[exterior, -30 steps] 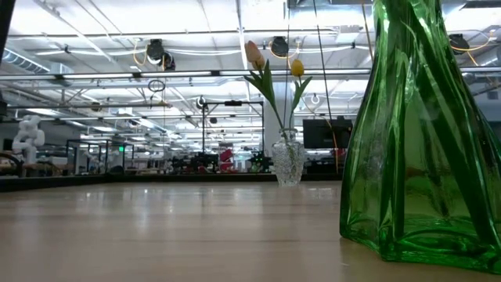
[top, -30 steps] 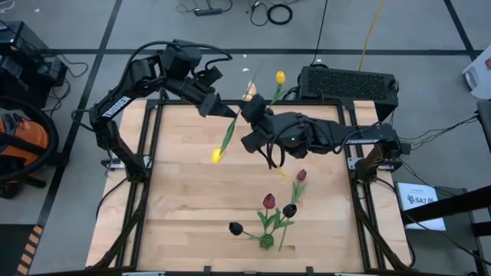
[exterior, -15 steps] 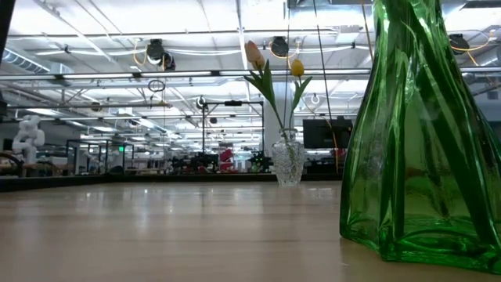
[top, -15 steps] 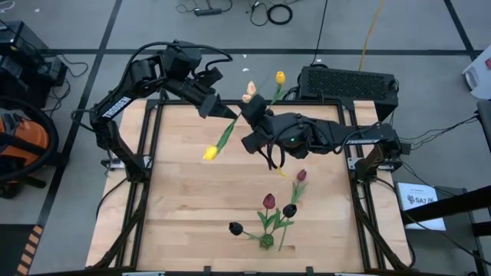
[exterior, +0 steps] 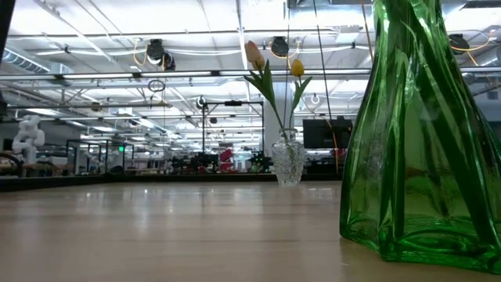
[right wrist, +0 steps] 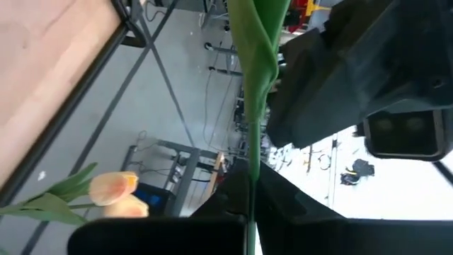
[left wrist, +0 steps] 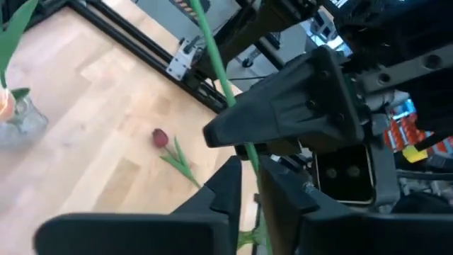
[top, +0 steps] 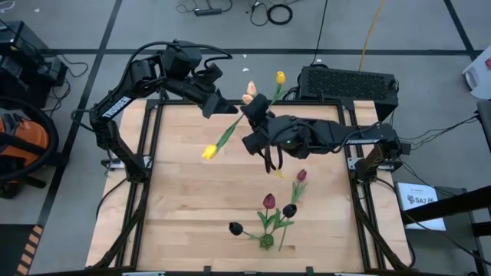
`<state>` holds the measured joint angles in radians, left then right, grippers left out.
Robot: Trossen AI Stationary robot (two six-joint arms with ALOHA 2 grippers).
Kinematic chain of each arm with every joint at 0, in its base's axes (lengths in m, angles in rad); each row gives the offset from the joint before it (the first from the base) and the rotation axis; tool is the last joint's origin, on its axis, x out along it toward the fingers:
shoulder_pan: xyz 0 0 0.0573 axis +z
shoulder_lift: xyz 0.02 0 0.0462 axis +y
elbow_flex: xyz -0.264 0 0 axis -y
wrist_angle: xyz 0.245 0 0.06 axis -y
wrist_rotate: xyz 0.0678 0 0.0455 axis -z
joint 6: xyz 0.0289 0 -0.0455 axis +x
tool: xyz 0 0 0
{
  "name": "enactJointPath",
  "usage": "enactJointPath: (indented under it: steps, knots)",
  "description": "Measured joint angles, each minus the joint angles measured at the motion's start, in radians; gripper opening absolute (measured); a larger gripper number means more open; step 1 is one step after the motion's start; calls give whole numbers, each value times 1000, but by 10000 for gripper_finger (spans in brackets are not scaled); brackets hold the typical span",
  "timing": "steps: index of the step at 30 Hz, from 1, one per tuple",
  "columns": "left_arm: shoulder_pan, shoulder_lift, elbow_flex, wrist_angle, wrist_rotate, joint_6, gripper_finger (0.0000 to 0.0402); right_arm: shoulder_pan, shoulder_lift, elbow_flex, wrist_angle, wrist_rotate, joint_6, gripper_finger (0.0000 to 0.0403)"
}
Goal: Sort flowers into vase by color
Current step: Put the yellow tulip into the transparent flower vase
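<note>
Above the table, both tools point(top: 238, 115) meet on a yellow tulip's stem point(top: 226, 135).

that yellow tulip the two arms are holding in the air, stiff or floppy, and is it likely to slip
The yellow tulip probably behaves fairly stiff: its stem runs nearly straight from its head to the right gripper. It looks light, being long and thin. The smooth thin stem could slide or twist between the fingers, so slipping seems possible.
</note>
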<state>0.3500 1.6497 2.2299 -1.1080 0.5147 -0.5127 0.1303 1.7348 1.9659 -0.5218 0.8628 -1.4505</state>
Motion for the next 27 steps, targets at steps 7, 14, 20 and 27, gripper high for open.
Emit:
enactJointPath:
  steps: [7, 14, 20, 27]
  knots:
    - [7, 0, 0, -4, -16, 131, 108, 0, -7, 0, -107, 83, 198, 0]
    - [34, -57, -1, -142, -180, 237, 123, -13, -145, 0, -519, 63, 870, 0]
    - [-5, -147, -1, -202, -481, 326, 123, -45, -312, -25, -932, -14, 1555, 0]
    - [-71, -249, -59, -204, -510, 415, 123, 29, -602, -357, -901, 28, 1948, 0]
